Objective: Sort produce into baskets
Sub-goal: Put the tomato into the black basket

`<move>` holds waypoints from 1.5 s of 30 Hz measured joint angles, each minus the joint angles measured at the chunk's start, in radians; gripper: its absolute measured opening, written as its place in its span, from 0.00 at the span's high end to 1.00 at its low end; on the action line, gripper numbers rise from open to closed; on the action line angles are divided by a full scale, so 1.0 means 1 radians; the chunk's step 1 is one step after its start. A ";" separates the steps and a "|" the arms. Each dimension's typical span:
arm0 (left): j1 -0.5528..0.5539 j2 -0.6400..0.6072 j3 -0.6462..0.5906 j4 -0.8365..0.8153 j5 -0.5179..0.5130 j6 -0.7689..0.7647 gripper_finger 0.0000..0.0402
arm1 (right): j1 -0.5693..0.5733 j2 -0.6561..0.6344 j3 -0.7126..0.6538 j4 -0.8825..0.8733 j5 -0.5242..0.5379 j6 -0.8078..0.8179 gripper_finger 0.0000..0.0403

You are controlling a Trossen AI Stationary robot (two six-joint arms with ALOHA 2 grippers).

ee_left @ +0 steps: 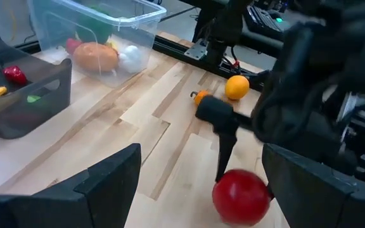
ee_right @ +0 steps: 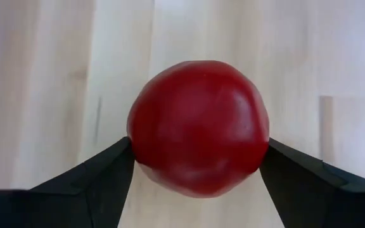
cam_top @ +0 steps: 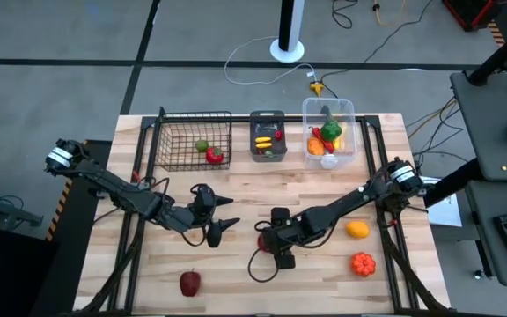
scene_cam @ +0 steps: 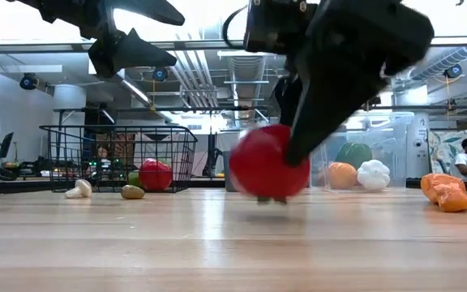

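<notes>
Mid-table, right gripper (ee_right: 195, 166) low, clamping red fruit (ee_right: 198, 126)

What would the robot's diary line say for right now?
right gripper: shut on red fruit, at table middle | left gripper: open, empty, beside it

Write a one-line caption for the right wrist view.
Right gripper closed on a round red fruit, fingers touching both its sides, over the light wooden table.

glossy red fruit (ee_right: 198, 126), perhaps tomato, black fingers (ee_right: 87, 180), pale wood table (ee_right: 37, 76)
</notes>
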 joint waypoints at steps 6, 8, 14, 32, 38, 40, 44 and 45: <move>-0.052 0.000 0.000 0.033 0.088 0.218 0.23 | -0.006 -0.055 -0.003 0.084 0.004 -0.034 0.23; -0.081 0.000 0.002 0.047 0.135 0.311 0.23 | -0.011 -0.073 -0.008 0.132 -0.010 -0.050 0.22; -0.160 0.003 0.056 0.055 0.189 0.552 0.23 | -0.074 -0.103 -0.064 0.332 -0.207 -0.022 0.24; -0.179 0.142 0.146 -0.028 0.165 0.737 0.23 | -0.205 -0.101 -0.215 0.810 -0.624 0.229 0.23; -0.177 0.175 0.154 -0.001 0.142 0.765 0.23 | -0.204 -0.101 -0.210 0.811 -0.630 0.232 0.21; -0.175 0.178 0.155 0.015 0.142 0.782 0.23 | -0.204 -0.101 -0.205 0.813 -0.634 0.237 0.21; -0.157 0.180 0.155 0.021 0.143 0.787 0.23 | -0.204 -0.101 -0.195 0.811 -0.651 0.245 0.22; -0.155 0.180 0.155 0.021 0.143 0.790 0.23 | -0.204 -0.101 -0.192 0.812 -0.651 0.246 0.23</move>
